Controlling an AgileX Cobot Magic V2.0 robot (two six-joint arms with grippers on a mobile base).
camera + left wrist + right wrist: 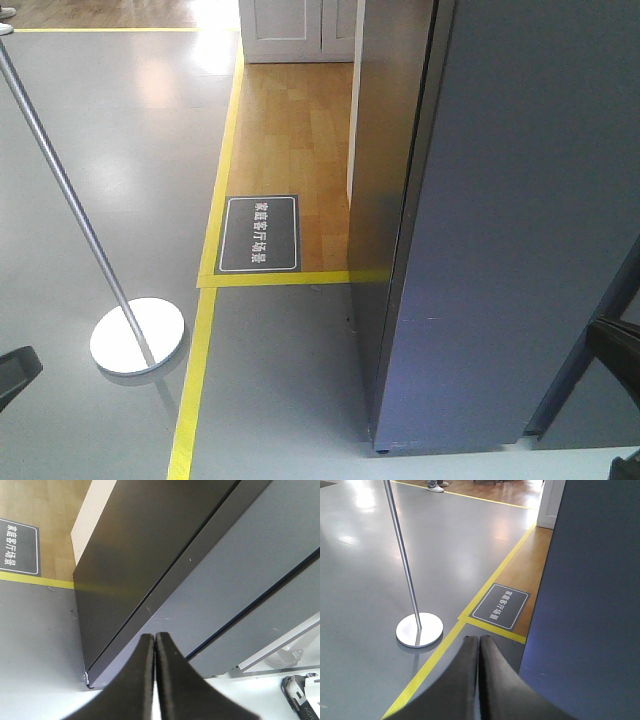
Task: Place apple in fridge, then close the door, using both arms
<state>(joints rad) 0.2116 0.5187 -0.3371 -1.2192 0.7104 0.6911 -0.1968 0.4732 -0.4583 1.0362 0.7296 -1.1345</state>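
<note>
Item 1 — left pincer (154, 680): fingers pressed together, nothing between them; pointed at the near lower part of the fridge (135, 545), close to it, though contact could not be judged from the wrist view.

Item 2 — right pincer (479, 680): fingers likewise pressed together and empty; aimed over the grey floor (365, 580), with the dark grey panel filling the right of its view.

Item 3, the door (520, 230): a smooth grey panel, appearing flush with the dark side wall along a thin seam; no white interior or shelving visible, so it read as closed or very nearly so.

Item 4, the apple: not visible in any view. Judged to be inside the fridge, but this could not be confirmed.

Item 5, surroundings: to the left, a stanchion pole (60, 170) on a round base (137, 336); yellow floor tape (200, 350) running from near to far; a dark floor sign (258, 234) on the wooden flooring (300, 120) beyond; white cabinet doors at the far end.

Risks noted:
- If the seam was not fully seated, the door could drift open; a final push with closed fingertips might skid on the smooth panel.
- Pushing near the bottom edge alone could leave the top ajar.
- An arm retreating left could strike the stanchion pole.
</note>
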